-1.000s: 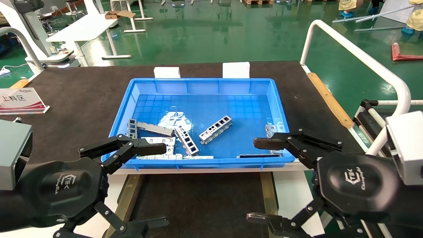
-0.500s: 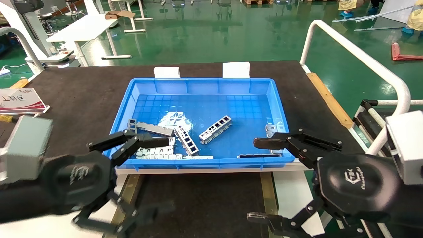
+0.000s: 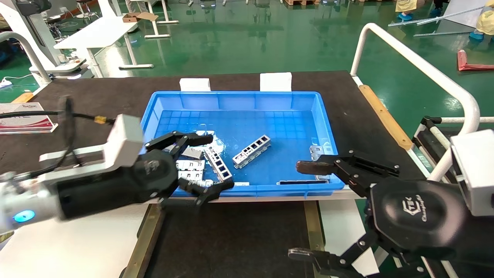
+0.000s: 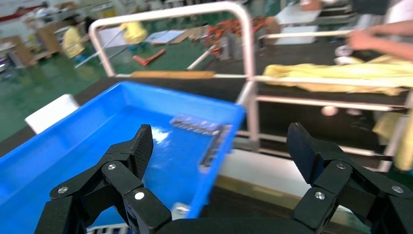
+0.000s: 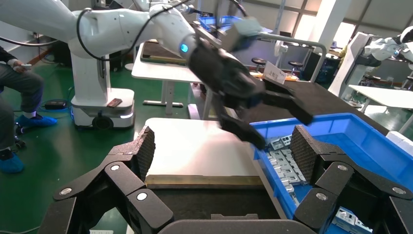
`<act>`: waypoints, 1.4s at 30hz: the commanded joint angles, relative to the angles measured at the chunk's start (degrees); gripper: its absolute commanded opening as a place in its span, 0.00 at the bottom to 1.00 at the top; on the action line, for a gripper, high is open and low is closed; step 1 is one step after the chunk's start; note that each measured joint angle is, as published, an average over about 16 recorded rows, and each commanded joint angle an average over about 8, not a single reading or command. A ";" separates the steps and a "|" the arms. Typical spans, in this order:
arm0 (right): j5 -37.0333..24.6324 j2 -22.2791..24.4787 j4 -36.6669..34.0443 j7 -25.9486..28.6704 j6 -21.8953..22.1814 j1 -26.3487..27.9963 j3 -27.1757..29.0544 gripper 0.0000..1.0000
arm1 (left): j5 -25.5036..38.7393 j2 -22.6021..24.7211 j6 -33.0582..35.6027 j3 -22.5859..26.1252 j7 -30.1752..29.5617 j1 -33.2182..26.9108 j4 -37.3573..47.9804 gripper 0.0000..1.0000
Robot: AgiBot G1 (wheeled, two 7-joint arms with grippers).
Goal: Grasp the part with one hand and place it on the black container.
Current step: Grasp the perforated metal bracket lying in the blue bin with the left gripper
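Observation:
Two slim silver ladder-like parts lie in the blue bin (image 3: pixel 239 94): one (image 3: pixel 251 151) near the middle, another (image 3: pixel 218 164) nearer the front. My left gripper (image 3: pixel 218 161) is open and empty, reaching in over the bin's front left part, its jaws spread on either side of the nearer strip and the flat plates. It also shows in the left wrist view (image 4: pixel 220 146) and the right wrist view (image 5: pixel 282 127). The black container (image 3: pixel 231 235) with tan-brass rails (image 3: pixel 146 239) lies in front of the bin. My right gripper (image 3: pixel 301 210) is open and empty at the front right.
Wider flat slotted grey plates (image 3: pixel 189 166) lie at the bin's front left, and more metal pieces (image 3: pixel 318 151) at its right front corner. A sign stand (image 3: pixel 23 117) is on the far left of the black mat. A white rail (image 3: pixel 417 65) bounds the right side.
My left arm has swung from the front left corner down and rightwards over the bin, turning its gripper sideways. The right arm and the parts have not moved.

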 commanded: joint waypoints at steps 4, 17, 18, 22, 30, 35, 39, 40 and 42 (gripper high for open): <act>0.01 0.00 0.00 -0.01 0.00 0.00 -0.01 1.00 | 5.30 4.76 -4.38 2.56 0.31 -2.78 4.14 1.00; 0.03 0.02 0.00 -0.02 0.02 0.01 -0.04 1.00 | 14.28 19.09 -12.36 7.46 5.46 -11.17 22.67 1.00; 0.03 0.02 0.00 -0.02 0.02 0.01 -0.04 1.00 | 14.75 20.01 -12.80 7.71 6.05 -11.78 24.30 1.00; 0.03 0.02 0.00 -0.03 0.02 0.01 -0.05 1.00 | 16.26 23.59 -14.58 8.49 8.35 -14.18 31.18 1.00; 0.05 0.03 0.00 -0.03 0.03 0.02 -0.07 1.00 | 17.09 29.81 -19.09 8.84 12.88 -18.04 44.40 1.00; 0.05 0.03 0.00 -0.04 0.03 0.02 -0.08 1.00 | 16.00 31.49 -21.50 9.64 14.77 -19.07 49.14 1.00; 0.06 0.03 0.00 -0.04 0.04 0.02 -0.09 1.00 | 14.55 31.88 -23.50 11.15 15.14 -19.05 50.49 1.00; 0.06 0.04 0.00 -0.04 0.04 0.02 -0.09 1.00 | 14.15 31.94 -24.05 11.61 15.10 -18.97 50.61 1.00; 0.06 0.04 0.00 -0.05 0.04 0.02 -0.09 0.94 | 13.28 32.01 -25.17 12.64 14.91 -18.77 50.68 0.99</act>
